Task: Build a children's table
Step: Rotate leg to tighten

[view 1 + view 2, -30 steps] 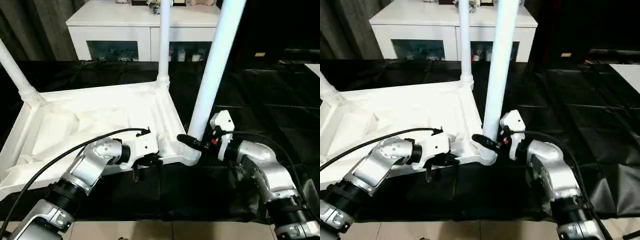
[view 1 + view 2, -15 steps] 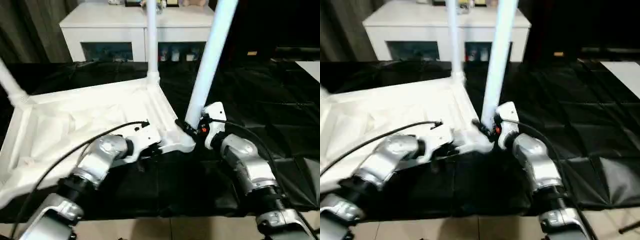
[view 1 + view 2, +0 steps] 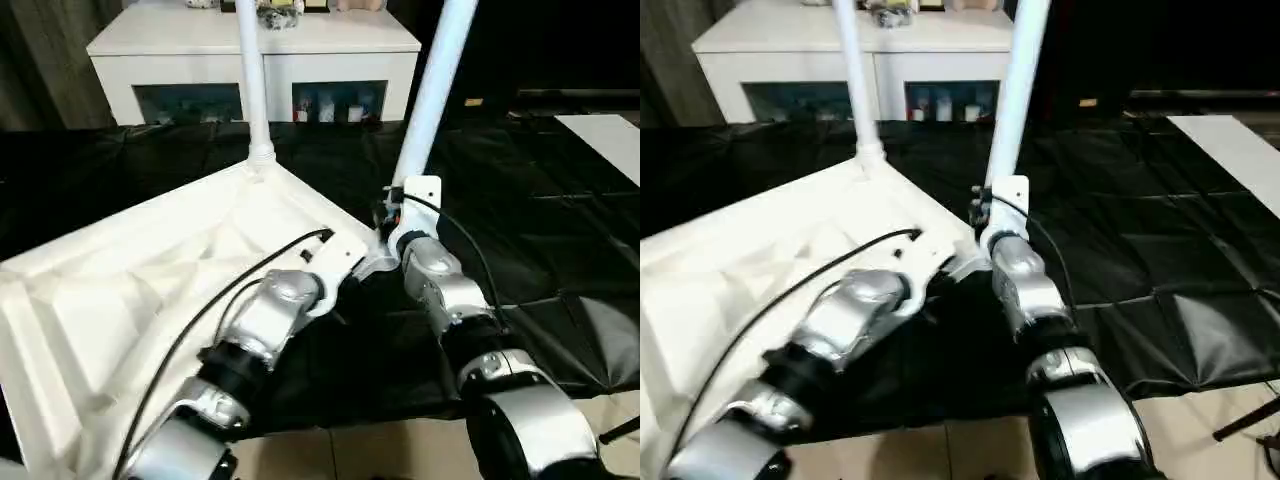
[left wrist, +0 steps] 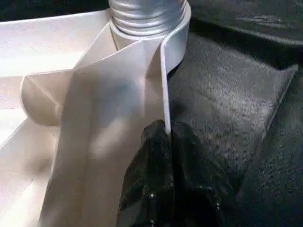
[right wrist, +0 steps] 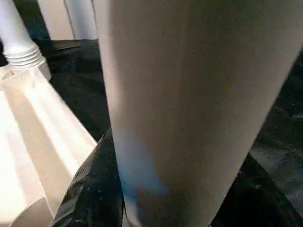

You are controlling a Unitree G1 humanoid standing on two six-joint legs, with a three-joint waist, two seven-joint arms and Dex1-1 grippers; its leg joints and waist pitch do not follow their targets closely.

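- We can read no words, numbers, labels or brand marks anywhere.
- Small items sit behind the cabinet [image 3: 255, 60] glass at twelve o'clock, but any print on them is too small to read.

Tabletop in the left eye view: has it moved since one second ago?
Yes. The tabletop's far edge ran nearly parallel to the cabinet front; now it slants, its left end swung toward the robot.

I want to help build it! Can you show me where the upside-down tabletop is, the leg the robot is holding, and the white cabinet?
tabletop [image 3: 120, 290], left eye view: its ribbed underside.
held leg [image 3: 432, 90], left eye view: middle of the tube.
white cabinet [image 3: 330, 40], left eye view: its top board.
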